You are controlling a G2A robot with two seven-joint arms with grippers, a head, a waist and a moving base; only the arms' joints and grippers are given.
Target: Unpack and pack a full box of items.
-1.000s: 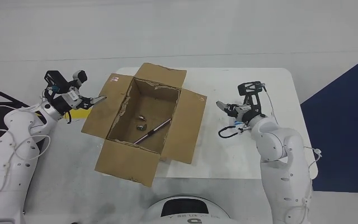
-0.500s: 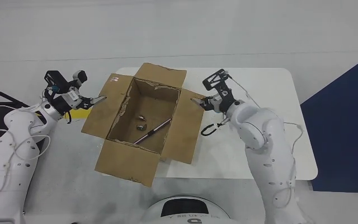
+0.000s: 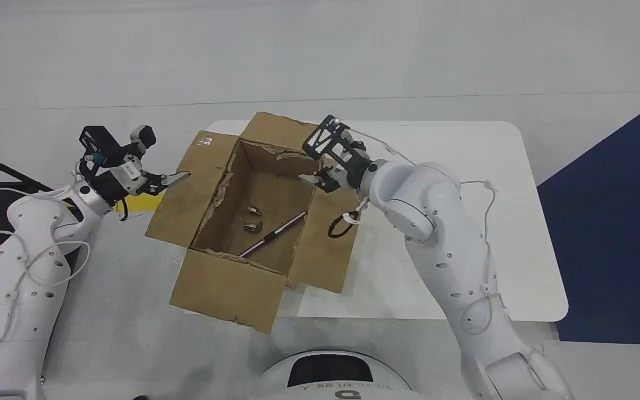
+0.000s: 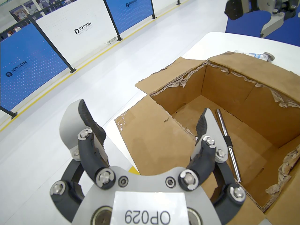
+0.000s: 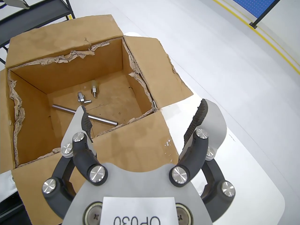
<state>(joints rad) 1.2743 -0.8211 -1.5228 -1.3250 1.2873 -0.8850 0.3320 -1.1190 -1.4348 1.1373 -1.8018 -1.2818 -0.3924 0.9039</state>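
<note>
An open cardboard box (image 3: 330, 215) with torn flaps stands on the white table (image 3: 460, 220). On its floor lie a long metal rod (image 3: 278, 232), a small bracket (image 5: 80, 98) and a short metal cylinder (image 5: 94, 87). My left gripper (image 3: 175, 180) hangs open just outside the box's left flap, with nothing between its fingers (image 4: 143, 112). My right gripper (image 3: 315, 178) is open and empty above the box's far right corner, looking down into it (image 5: 141, 108). The left wrist view shows the rod (image 4: 226, 139) and the right gripper (image 4: 252, 18) high over the far side.
The table's right half (image 3: 470, 180) is nearly bare. A small clear item with a metal cap (image 4: 257, 56) lies on the table just beyond the box's right flap. A black rack (image 5: 46, 3) stands on the floor past the box.
My right arm has swung left from the table's right side to above the box's far right corner, staying open. The left arm and the box's contents have not moved.
</note>
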